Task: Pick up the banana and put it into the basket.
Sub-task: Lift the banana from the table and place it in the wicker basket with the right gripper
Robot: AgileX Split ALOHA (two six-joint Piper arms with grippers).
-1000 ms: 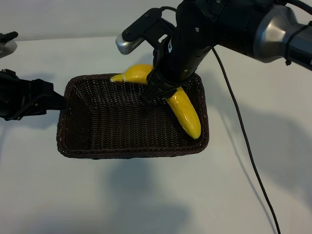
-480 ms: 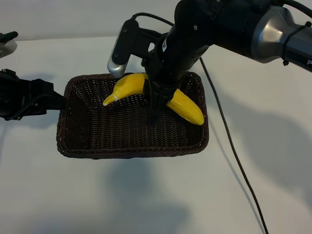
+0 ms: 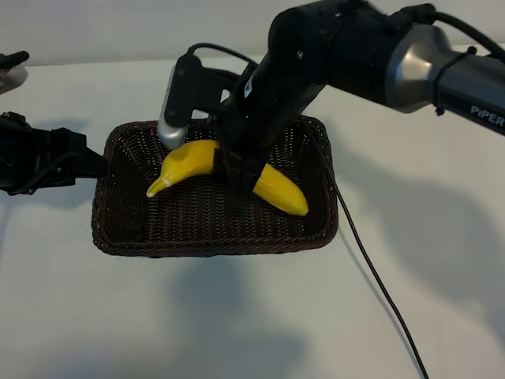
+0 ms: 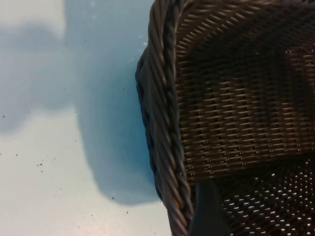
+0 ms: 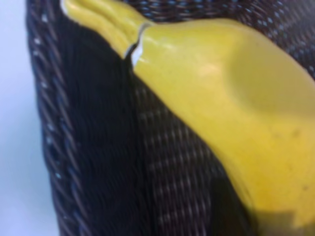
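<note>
The yellow banana (image 3: 192, 159) hangs low inside the dark woven basket (image 3: 213, 246), its stem tip toward the basket's left side. My right gripper (image 3: 239, 178) is shut on the banana's middle from above. In the right wrist view the banana (image 5: 236, 98) fills the picture over the basket's weave (image 5: 167, 162). I cannot tell whether it touches the floor. My left gripper (image 3: 89, 165) is at the basket's left rim, open. One of its fingers (image 4: 209, 214) stands just inside the braided rim (image 4: 165, 123); the other is hidden.
The basket stands on a white table (image 3: 252, 316). A black cable (image 3: 371, 276) trails from the right arm across the table to the front right. A grey part of my left arm shows at the far left edge.
My right gripper has carried the banana leftward and down from the basket's far right corner to its middle, turning it so the stem tip points left. The left gripper has not moved.
</note>
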